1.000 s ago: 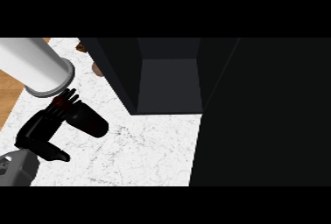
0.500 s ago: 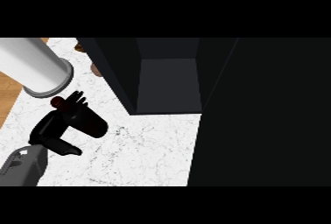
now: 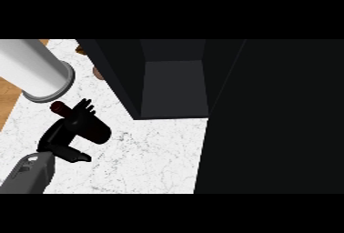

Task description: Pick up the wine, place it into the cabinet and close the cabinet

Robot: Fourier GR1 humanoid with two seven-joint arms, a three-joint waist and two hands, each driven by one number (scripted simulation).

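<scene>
The wine bottle (image 3: 96,131) is dark and stands on the white marble counter (image 3: 154,154), its reddish neck (image 3: 59,108) pointing up. My left hand (image 3: 59,136) comes in from the lower left and reaches around behind the bottle. Its fingers (image 3: 84,108) stretch behind the bottle fairly straight, and the thumb (image 3: 78,157) sticks out below, away from the glass. To the right, the dark cabinet (image 3: 172,86) stands open with a grey interior. Its big dark door (image 3: 275,118) fills the right side. My right hand shows nowhere.
A tall white cylinder with a metal rim (image 3: 37,70) stands at the upper left, close behind the bottle. A small brown object (image 3: 98,73) sits beside the cabinet's left wall. A wooden floor strip (image 3: 8,98) shows past the counter's left edge.
My left hand has slid to the right, with its fingers now reaching behind the bottle. The bottle has hardly moved.
</scene>
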